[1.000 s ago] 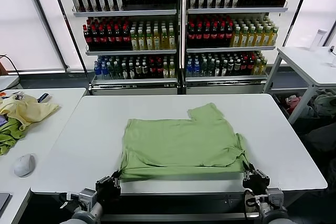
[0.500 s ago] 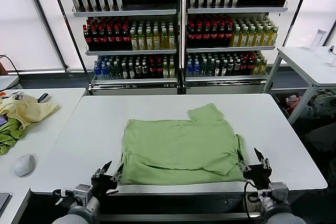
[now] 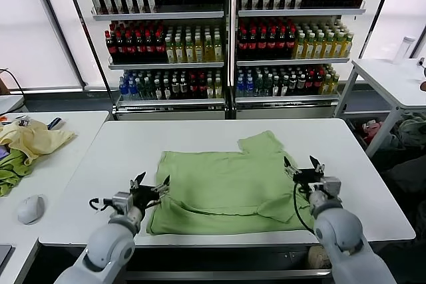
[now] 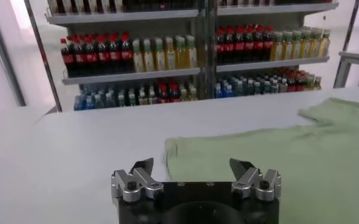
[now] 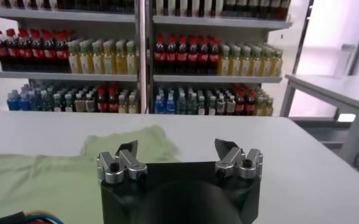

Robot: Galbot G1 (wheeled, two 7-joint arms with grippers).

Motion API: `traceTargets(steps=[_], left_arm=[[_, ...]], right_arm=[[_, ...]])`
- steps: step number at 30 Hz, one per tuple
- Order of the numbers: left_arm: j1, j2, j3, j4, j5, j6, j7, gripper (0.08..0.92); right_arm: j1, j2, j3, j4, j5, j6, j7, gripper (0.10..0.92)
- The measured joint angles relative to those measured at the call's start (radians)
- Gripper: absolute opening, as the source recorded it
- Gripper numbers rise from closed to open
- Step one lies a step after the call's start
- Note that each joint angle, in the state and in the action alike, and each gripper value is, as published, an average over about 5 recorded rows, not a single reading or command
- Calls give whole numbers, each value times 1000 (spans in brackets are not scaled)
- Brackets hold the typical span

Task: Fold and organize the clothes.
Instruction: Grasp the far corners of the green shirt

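Light green polo shirt point(image 3: 229, 184) lies flat on the white table point(image 3: 120, 157), partly folded. It sits in the middle of the table's width, closer to the near edge than to the far one. The bottom part is doubled over along the near edge, forming a thicker band with a rumpled flap toward the near right corner. One sleeve point(image 3: 261, 142) sticks out toward the far edge, right of centre. Collar, buttons and patch cannot be made out from the head view; possibly folded under.

Left gripper point(image 3: 152, 186): jaws spread wide, nothing between them. It hovers at the shirt's left edge, about midway along it, fingertips pointing toward the shirt. In the left wrist view the same gripper point(image 4: 194, 165) shows both fingers apart, with bare table and the shirt's edge point(image 4: 277, 158) ahead of it.

Right gripper point(image 3: 303, 166): jaws also spread, empty. It sits at the shirt's right edge, about midway between the table's near and far edges. Right wrist view confirms the gripper point(image 5: 178, 148) with fingers apart and the sleeve point(image 5: 130, 143) lying beyond them.

Surroundings: drink shelves point(image 3: 229, 31) behind the far edge of the table. A second table on the left carries a pale yellow garment point(image 3: 33, 139), a darker green cloth point(image 3: 13, 171) and a computer mouse point(image 3: 30, 209).
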Motion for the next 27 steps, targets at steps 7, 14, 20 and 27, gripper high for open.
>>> traceTargets(steps=[7,14,20,27], left_arm=[[-185,-36,81,191,-11,-5,-4,823],[-314,-75,141,361,-19,3,2,823],[-368,-102,168,465,-27,15,12,823],[-397,-122,180,524,-32,20,14,812]], right_arm=[[175,33,-67,-197,-9,-18,-16,823],[313,80,-113,-373,-22,-34,-41,823],[395,118,-138,-505,-48,-30,-64,823],[453,151,-147,-626,-64,-20,-93,811]])
